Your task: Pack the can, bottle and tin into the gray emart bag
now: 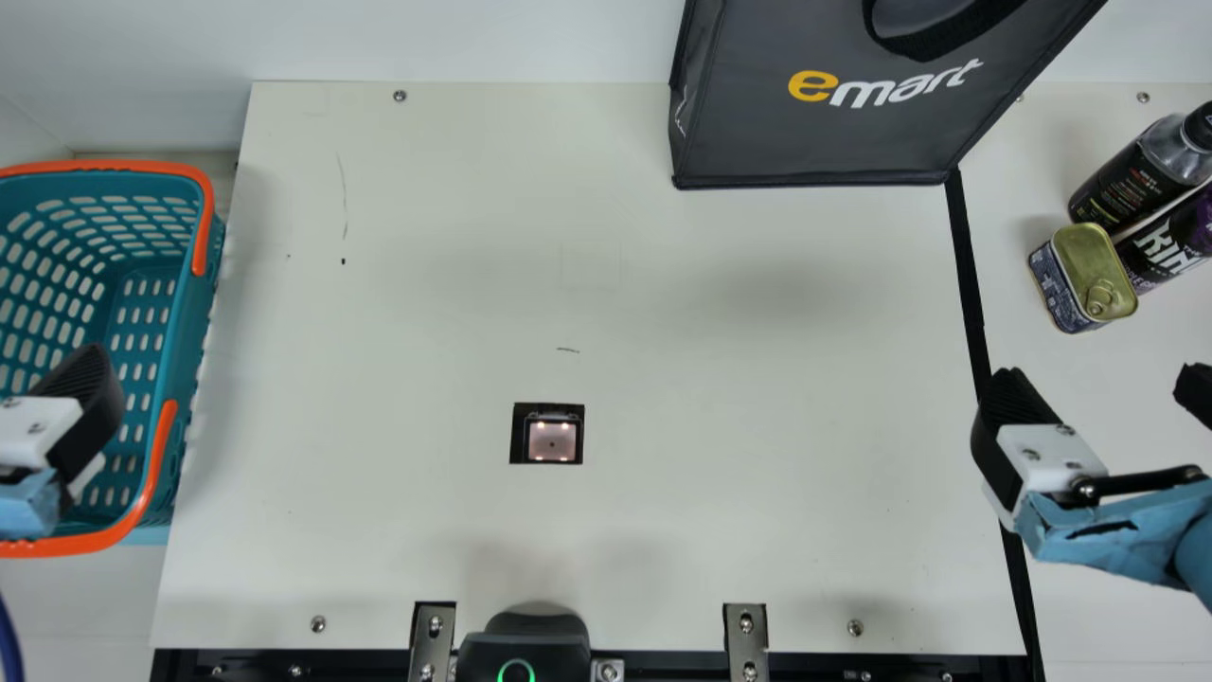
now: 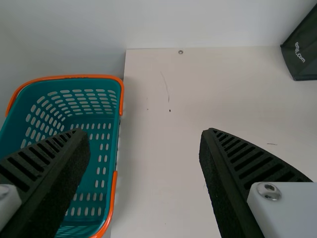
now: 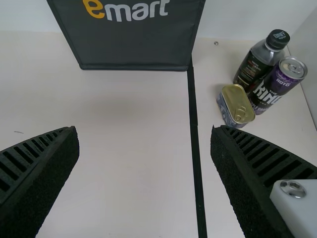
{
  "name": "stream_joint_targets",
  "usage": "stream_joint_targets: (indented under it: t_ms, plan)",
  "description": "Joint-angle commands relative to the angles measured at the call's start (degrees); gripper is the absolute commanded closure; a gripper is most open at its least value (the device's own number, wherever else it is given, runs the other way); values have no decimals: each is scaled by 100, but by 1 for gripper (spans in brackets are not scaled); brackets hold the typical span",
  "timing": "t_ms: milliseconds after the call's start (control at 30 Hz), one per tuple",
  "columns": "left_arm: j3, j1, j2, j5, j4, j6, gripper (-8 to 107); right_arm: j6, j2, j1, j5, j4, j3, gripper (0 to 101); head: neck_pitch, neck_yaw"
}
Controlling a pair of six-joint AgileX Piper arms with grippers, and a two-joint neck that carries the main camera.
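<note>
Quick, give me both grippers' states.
Left gripper: open, holding nothing.
Right gripper: open, holding nothing.

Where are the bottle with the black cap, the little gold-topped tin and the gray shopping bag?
Bottle (image 3: 255,63): right wrist view, on its dark label.
Tin (image 3: 237,101): right wrist view, on its gold lid.
Gray bag (image 1: 824,137): main view, on its front panel.

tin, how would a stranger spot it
In the main view, start at the gray bag and cross the black strip rightward. The tin is the boxy item with a gold pull-ring lid; the bottle and can beside it are taller and round.
</note>
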Motion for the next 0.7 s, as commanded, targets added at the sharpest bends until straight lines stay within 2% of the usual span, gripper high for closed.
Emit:
stream_joint_targets:
  t_ms: [0,33,400,667]
  plan:
    - [0,0,0,0,0,0,9,0,0,0,0,0,0,10,-186,-126]
    - [0,0,0,0,0,0,9,0,0,0,0,0,0,10,-405,-344]
    - [0,0,0,0,0,0,9,0,0,0,0,0,0,10,-1844,-1814]
    - [0,0,0,0,0,0,9,0,0,0,0,0,0,10,-1844,-1833]
